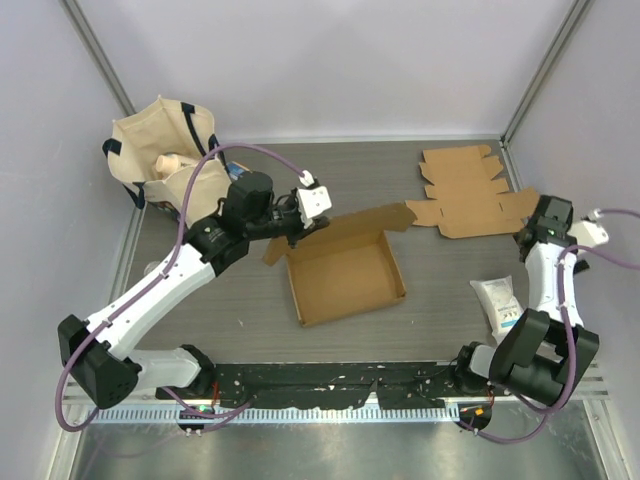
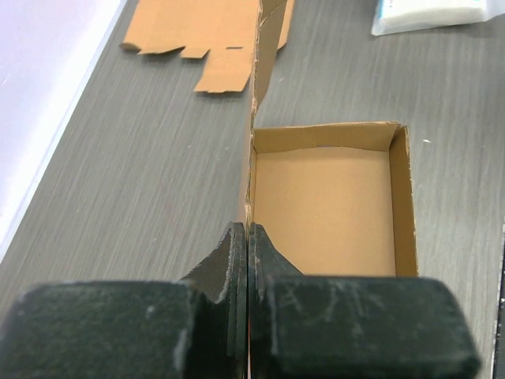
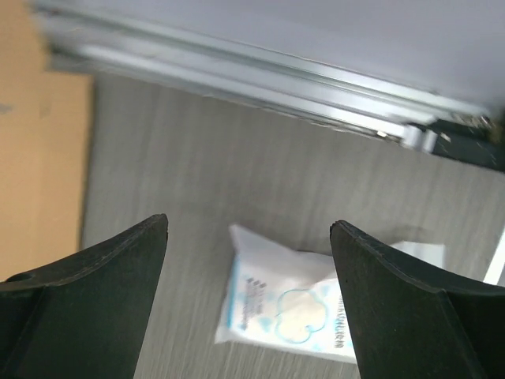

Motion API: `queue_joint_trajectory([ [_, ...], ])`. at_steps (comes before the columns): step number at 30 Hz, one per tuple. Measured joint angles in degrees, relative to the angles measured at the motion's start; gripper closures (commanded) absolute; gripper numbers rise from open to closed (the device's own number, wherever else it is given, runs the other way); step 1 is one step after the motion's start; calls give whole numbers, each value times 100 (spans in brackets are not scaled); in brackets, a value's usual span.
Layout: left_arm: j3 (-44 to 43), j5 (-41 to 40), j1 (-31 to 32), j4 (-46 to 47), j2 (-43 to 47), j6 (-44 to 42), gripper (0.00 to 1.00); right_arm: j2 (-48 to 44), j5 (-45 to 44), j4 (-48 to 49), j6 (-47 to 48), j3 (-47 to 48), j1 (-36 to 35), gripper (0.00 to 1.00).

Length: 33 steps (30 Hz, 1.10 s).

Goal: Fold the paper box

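The left wrist view shows the left gripper (image 2: 248, 237) pinched shut on the paper box's (image 2: 323, 205) raised lid. From above, the arm hides this. The box sits open on the bench (image 1: 440, 300). To its right, the right gripper (image 3: 248, 225) is wide open, holding nothing, with a white packet (image 3: 288, 304) nearer the bases. Flat cardboard (image 1: 465, 190) lies behind the box, and a cloth bag (image 1: 165, 150) sits far left.

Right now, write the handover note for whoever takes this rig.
Left jaws: shut, pinching the raised lid of the paper box.
Right jaws: open, empty, by the right end of the flat cardboard blank. A white packet lies nearer the bases.
Done: the box's tray walls stand up, mid-table.
Left: the lid flap stands upright at the back of the box; fold it over and close it.
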<state>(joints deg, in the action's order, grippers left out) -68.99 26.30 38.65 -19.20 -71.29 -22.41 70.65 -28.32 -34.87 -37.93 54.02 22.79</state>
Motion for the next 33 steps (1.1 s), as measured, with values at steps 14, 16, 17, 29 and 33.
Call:
queue_joint_trajectory([
  [14, 142, -323, 555, 103, 212, -26, 100, 710, 415, 728, -916, -1296, 426, 20],
  [16, 142, -339, 560, 101, 216, -26, 100, 693, 557, 557, -1102, -1401, 68, 20],
  [17, 142, -341, 560, 101, 216, -26, 100, 664, 623, 474, -1257, -1429, -286, 20],
  [29, 142, -496, 588, 92, 216, -48, 100, 404, 922, -7, -1775, -452, -3338, 8],
  [33, 142, -503, 614, 83, 216, -55, 100, 164, 1113, -201, -1585, -474, -2883, 11],
])
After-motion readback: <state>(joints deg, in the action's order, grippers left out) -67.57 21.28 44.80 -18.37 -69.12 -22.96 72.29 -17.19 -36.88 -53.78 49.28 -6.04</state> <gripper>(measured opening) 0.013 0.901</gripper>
